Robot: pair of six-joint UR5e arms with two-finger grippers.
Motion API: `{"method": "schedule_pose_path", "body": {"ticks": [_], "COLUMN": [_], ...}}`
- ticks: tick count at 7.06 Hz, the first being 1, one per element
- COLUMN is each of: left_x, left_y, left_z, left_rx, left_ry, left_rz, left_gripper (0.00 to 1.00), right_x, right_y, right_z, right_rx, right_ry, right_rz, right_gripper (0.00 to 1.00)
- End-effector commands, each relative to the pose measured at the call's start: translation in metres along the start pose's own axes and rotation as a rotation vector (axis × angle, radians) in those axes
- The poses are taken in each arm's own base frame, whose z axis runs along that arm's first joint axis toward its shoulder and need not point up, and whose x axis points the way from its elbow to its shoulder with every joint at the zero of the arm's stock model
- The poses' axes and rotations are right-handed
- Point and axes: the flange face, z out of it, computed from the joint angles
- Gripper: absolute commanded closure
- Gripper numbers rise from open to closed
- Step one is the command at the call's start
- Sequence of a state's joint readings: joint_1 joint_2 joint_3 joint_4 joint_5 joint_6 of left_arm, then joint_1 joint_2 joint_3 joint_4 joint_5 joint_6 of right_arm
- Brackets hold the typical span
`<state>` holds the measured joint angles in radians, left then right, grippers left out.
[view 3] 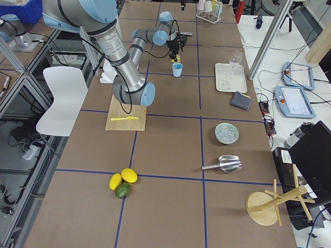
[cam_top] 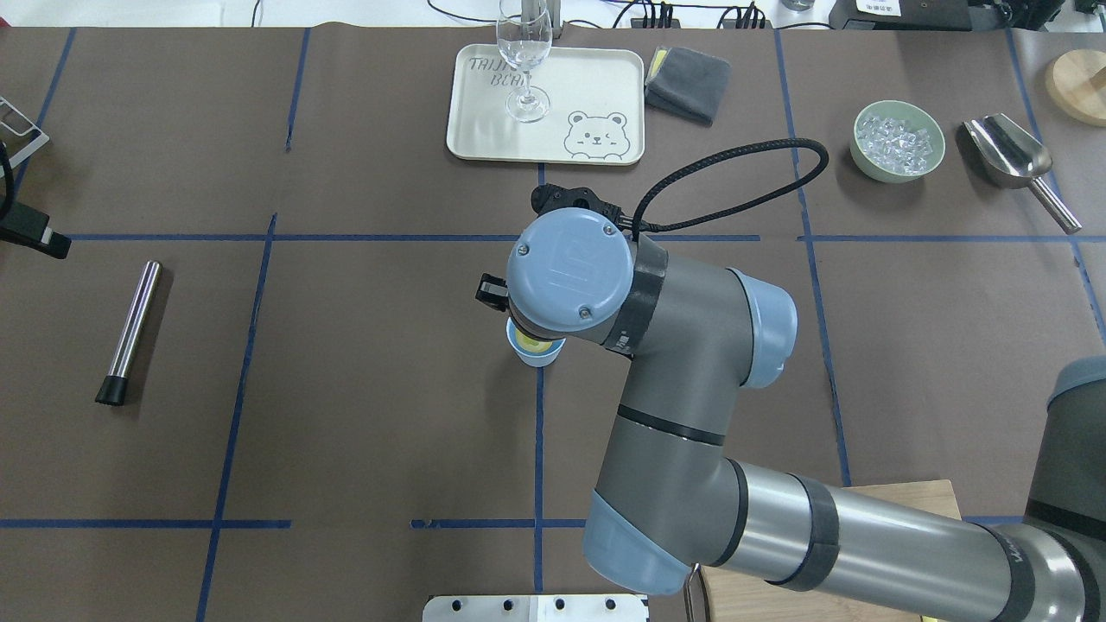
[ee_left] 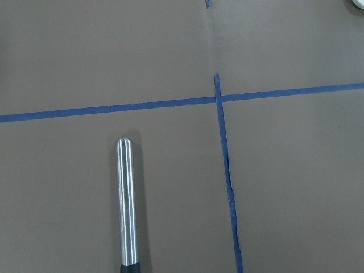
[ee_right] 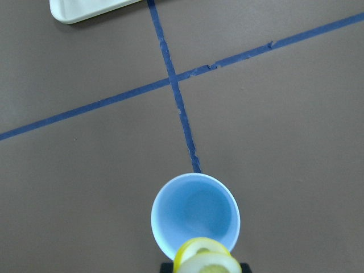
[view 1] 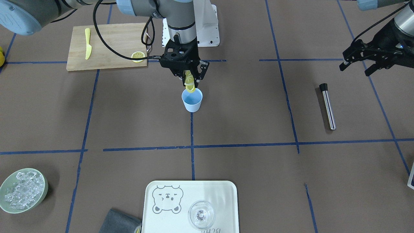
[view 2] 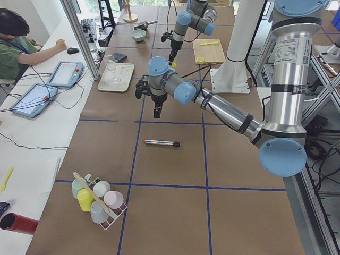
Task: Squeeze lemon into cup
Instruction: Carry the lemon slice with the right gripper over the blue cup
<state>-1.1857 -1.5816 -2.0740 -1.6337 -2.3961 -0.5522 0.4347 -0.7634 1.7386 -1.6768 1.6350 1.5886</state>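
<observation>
**Lemon pinched above the cup, left arm parked aside**

Your right gripper (view 1: 191, 81) pointed straight down, its fingers closed tight on the lemon (view 1: 189, 83). The yellow slices hung below the fingertips with their pale cut face on edge. Directly beneath stood the cup (view 1: 192, 100), upright on the paper. The wrist camera showed the lemon over the rim nearest the gripper rather than over the middle. I judged that you held it there so that anything pressed out would fall inside. A small shift toward the centre would have made that surer.

Behind the gripper, toward the robot's base, lay the cutting board (view 1: 106, 45) with a loose slice (view 1: 138, 56) and the knife (view 1: 87, 43), handy for a second piece. Well ahead of it, on the operators' side, sat the tray (view 1: 226, 200) carrying the glass (view 1: 201, 214), clear of the squeezing spot.

Your left gripper (view 1: 355, 68) hovered far off to the side, jaws spread wide and holding nothing, above the steel rod (view 1: 327, 106). That looked like waiting room, so the arms would not meet.

As for writing, the tray bore a bear drawing and lettering that the glass partly hid. It seemed to begin "TAIJI" over "BEA". The joint cap (cam_top: 572, 269) above the right gripper carried a raised mark resembling "UR". The cup itself was plain.
</observation>
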Motion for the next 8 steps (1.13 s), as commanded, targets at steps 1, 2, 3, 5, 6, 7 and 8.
{"method": "schedule_pose_path", "body": {"ticks": [1, 2, 3, 5, 6, 7, 8], "left_x": [0.0, 0.0, 0.0, 0.0, 0.0, -0.001, 0.0], "left_y": [0.0, 0.0, 0.0, 0.0, 0.0, 0.0, 0.0], "left_z": [0.0, 0.0, 0.0, 0.0, 0.0, 0.001, 0.0], "left_rx": [0.0, 0.0, 0.0, 0.0, 0.0, -0.001, 0.0], "left_ry": [0.0, 0.0, 0.0, 0.0, 0.0, -0.001, 0.0], "left_rz": [0.0, 0.0, 0.0, 0.0, 0.0, -0.001, 0.0], "left_gripper": [0.0, 0.0, 0.0, 0.0, 0.0, 0.0, 0.0], "right_x": [-0.011, -0.012, -0.013, -0.013, -0.013, -0.013, -0.013], "right_y": [-0.013, -0.013, -0.013, -0.013, -0.013, -0.013, -0.013], "right_z": [0.012, 0.016, 0.019, 0.023, 0.023, 0.023, 0.023], "right_rx": [0.012, 0.012, 0.012, 0.012, 0.012, 0.012, 0.012], "right_ry": [0.027, 0.035, 0.041, 0.049, 0.049, 0.049, 0.049], "right_rz": [0.005, 0.005, 0.006, 0.006, 0.006, 0.006, 0.006], "right_gripper": [0.84, 0.84, 0.83, 0.68, 0.6, 0.57, 0.46]}}
